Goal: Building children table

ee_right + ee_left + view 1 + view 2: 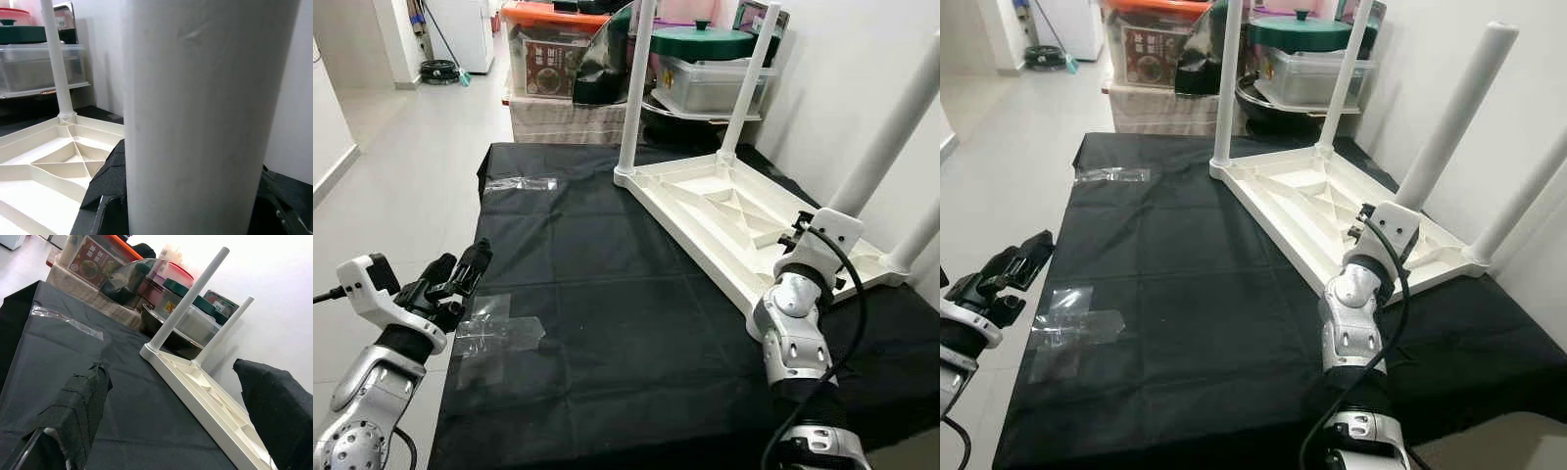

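Observation:
A white children's table lies upside down on the black-covered worktop, toward its right side. Two white legs stand up at its far corners. Two more rise at the near right; the thick near leg stands just beyond my right wrist. In the right wrist view my right gripper is shut around that leg, with a black finger on either side of it. My left gripper hovers open over the worktop's left edge, holding nothing, well apart from the table.
Two pieces of clear tape lie on the black cloth, one near my left gripper and one at the far left. Storage boxes and a green-lidded pot crowd the far end. A white wall runs along the right. Tiled floor lies to the left.

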{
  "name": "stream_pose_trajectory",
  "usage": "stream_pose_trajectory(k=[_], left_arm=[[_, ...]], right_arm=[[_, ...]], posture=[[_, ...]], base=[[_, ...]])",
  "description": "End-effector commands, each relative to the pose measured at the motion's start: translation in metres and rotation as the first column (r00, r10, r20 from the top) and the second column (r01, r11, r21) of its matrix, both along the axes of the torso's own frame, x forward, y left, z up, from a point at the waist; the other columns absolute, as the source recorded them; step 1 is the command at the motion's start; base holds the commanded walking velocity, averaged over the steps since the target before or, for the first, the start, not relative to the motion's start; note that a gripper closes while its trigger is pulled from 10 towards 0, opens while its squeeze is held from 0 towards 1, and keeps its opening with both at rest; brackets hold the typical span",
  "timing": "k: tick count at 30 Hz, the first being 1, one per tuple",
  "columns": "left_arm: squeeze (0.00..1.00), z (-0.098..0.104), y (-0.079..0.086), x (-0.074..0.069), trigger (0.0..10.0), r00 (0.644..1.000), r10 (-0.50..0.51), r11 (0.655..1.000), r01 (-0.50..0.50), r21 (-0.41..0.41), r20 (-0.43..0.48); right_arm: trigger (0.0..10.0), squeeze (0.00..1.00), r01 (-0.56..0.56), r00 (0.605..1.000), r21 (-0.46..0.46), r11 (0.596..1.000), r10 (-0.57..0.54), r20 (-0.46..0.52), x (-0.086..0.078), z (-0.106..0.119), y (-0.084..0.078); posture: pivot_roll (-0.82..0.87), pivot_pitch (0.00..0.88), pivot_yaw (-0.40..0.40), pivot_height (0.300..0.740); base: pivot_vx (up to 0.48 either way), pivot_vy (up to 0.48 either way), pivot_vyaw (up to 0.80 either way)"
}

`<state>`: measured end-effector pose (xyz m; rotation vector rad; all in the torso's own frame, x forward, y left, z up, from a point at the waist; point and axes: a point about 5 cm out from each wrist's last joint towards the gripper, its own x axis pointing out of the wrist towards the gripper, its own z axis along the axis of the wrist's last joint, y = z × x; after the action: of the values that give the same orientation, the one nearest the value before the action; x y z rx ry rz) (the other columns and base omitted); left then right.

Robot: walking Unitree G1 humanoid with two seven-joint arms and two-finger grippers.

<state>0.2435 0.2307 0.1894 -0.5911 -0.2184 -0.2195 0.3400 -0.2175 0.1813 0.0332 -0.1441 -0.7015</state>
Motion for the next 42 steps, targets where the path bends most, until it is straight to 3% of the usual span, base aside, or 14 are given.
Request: stream_pose_trajectory(k=[1, 6, 8, 9, 10, 26, 29, 32, 36, 37, 39, 40, 42], left_arm=[[0.0, -0.002, -0.003, 0.002, 10.0, 1.0, -0.012, 1.0, 0.012, -0.01, 0.002], [0.0, -0.002, -0.004, 0.003, 10.0, 1.0, -0.014, 1.0, 0.014, -0.01, 0.003], [0.0, -0.002, -0.004, 0.003, 10.0, 1.0, -0.015, 1.0, 0.015, -0.011, 0.002], [0.0, -0.002, -0.004, 0.003, 10.0, 1.0, -0.015, 1.0, 0.015, -0.011, 0.002], [0.0, -0.003, -0.004, 0.003, 10.0, 1.0, -0.015, 1.0, 0.015, -0.01, 0.002], [0.0, -0.003, -0.004, 0.002, 10.0, 1.0, -0.019, 1.0, 0.019, -0.007, 0.0], [0.0, -0.003, -0.004, 0.002, 10.0, 1.0, -0.027, 1.0, 0.027, -0.005, -0.001], [0.0, -0.003, -0.005, 0.002, 10.0, 1.0, -0.03, 1.0, 0.03, -0.005, 0.0], [0.0, -0.003, -0.006, 0.003, 10.0, 0.999, -0.037, 0.999, 0.037, -0.005, 0.0], [0.0, -0.004, -0.006, 0.003, 10.0, 0.999, -0.038, 0.999, 0.038, -0.004, 0.0], [0.0, -0.004, -0.006, 0.003, 10.0, 0.999, -0.039, 0.999, 0.039, -0.004, -0.001], [0.0, -0.004, -0.005, 0.003, 10.0, 0.999, -0.039, 0.999, 0.039, -0.003, -0.002], [0.0, -0.004, -0.006, 0.003, 10.0, 0.999, -0.04, 0.999, 0.04, -0.003, -0.002]], right_arm=[[10.0, 0.0, 0.001, 0.993, 0.021, 1.0, 0.002, -0.122, -0.004, -0.025, -0.001], [10.0, 0.0, -0.003, 0.993, 0.027, 1.0, 0.006, -0.116, -0.004, -0.023, -0.001], [10.0, 0.45, -0.005, 0.994, 0.028, 1.0, 0.008, -0.113, -0.004, -0.022, -0.001], [10.0, 0.8, -0.006, 0.994, 0.029, 1.0, 0.009, -0.108, -0.004, -0.021, -0.001], [10.0, 1.0, -0.007, 0.995, 0.028, 1.0, 0.01, -0.104, -0.004, -0.02, -0.001], [10.0, 1.0, -0.085, 0.996, 0.016, 0.996, 0.085, 0.015, -0.004, 0.01, 0.002], [10.0, 1.0, -0.19, 0.98, -0.026, 0.981, 0.191, 0.053, -0.001, 0.027, 0.003], [10.0, 1.0, -0.227, 0.971, -0.048, 0.973, 0.23, 0.059, 0.0, 0.034, 0.0], [10.0, 1.0, -0.319, 0.947, -0.087, 0.944, 0.322, 0.021, 0.003, 0.039, -0.006], [10.0, 0.25, -0.333, 0.942, -0.106, 0.937, 0.335, -0.001, 0.005, 0.04, -0.011], [10.0, 0.25, -0.337, 0.941, -0.117, 0.934, 0.338, -0.014, 0.006, 0.041, -0.014], [10.0, 0.0, -0.345, 0.939, -0.126, 0.93, 0.344, -0.027, 0.008, 0.043, -0.02], [10.0, 0.0, -0.382, 0.924, -0.121, 0.916, 0.38, -0.039, 0.012, 0.046, -0.03]], posture=[[0.05, 0.0, -0.069, 0.74], [0.05, 0.0, -0.07, 0.74], [0.05, 0.0, -0.07, 0.74], [0.05, 0.0, -0.07, 0.74], [0.05, 0.0, -0.07, 0.74], [0.04, 0.0, -0.066, 0.74], [0.04, 0.0, -0.061, 0.74], [0.03, 0.0, -0.056, 0.74], [0.03, 0.0, -0.054, 0.74], [0.02, 0.0, -0.052, 0.74], [0.02, 0.0, -0.052, 0.74], [0.02, 0.0, -0.052, 0.74], [0.02, 0.0, -0.05, 0.74]], base=[[0.0, 0.0, 0.0], [0.0, 0.0, 0.0], [0.0, 0.0, 0.0], [0.0, 0.0, 0.0], [0.0, 0.0, 0.0], [0.0, 0.0, 0.0], [0.0, 0.0, 0.0], [0.0, 0.0, 0.0], [0.0, 0.0, 0.0], [0.0, 0.0, 0.0], [0.0, 0.0, 0.0], [0.0, 0.0, 0.0], [0.0, 0.0, 0.0]])
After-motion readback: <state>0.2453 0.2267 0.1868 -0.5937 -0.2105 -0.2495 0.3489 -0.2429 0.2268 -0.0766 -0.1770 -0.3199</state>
